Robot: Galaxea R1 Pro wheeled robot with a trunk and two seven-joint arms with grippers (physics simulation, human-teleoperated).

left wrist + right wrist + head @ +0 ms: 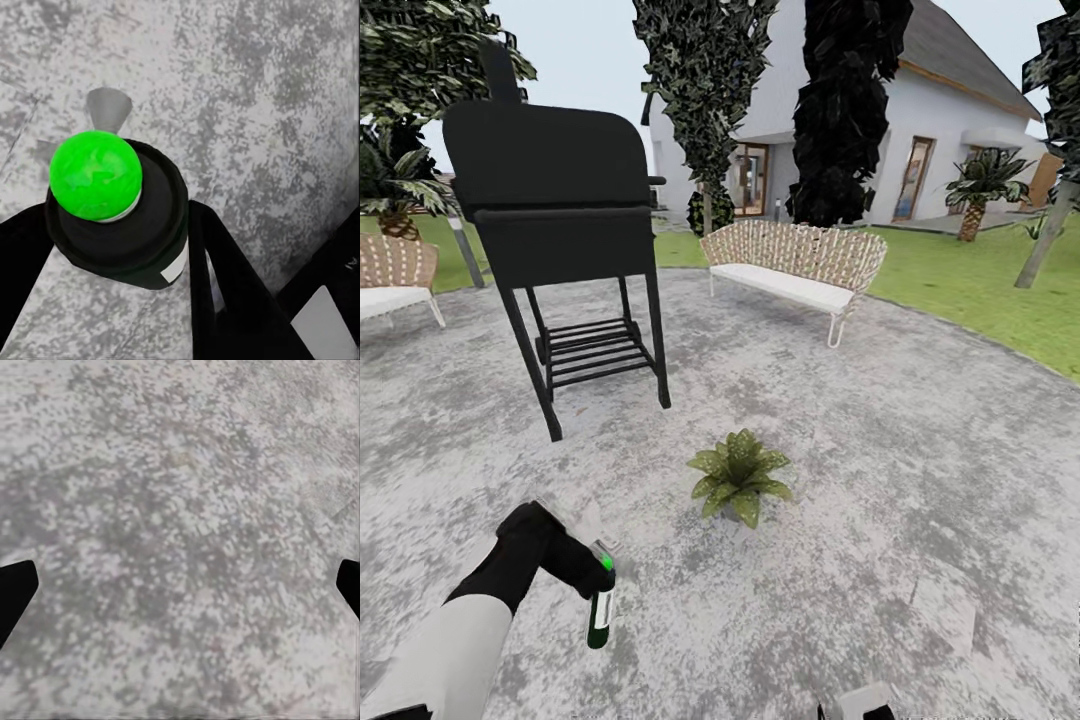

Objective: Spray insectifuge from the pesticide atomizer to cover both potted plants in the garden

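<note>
So the left gripper [596,575] has its jaws clamped on the pesticide atomizer [600,608], hanging low over the grey paving [840,560]. Right gripper [180,585] jaws are spread wide, nothing between them. A potted plant [740,478] sits just ahead on the paving, then the black grill [560,215], a wicker bench [795,260] and the house [920,120].

The small dark green-black spray bottle [600,610] hangs upright above the grey speckled stone paving [880,480] of the garden, its bright green dot at the top — held at its neck by the left gripper [588,568]. One low potted rosette of pointed olive-green speckled leaves [740,478] sits upright on the paving, near the bottle but apart from it — its pot barely shows.
</note>
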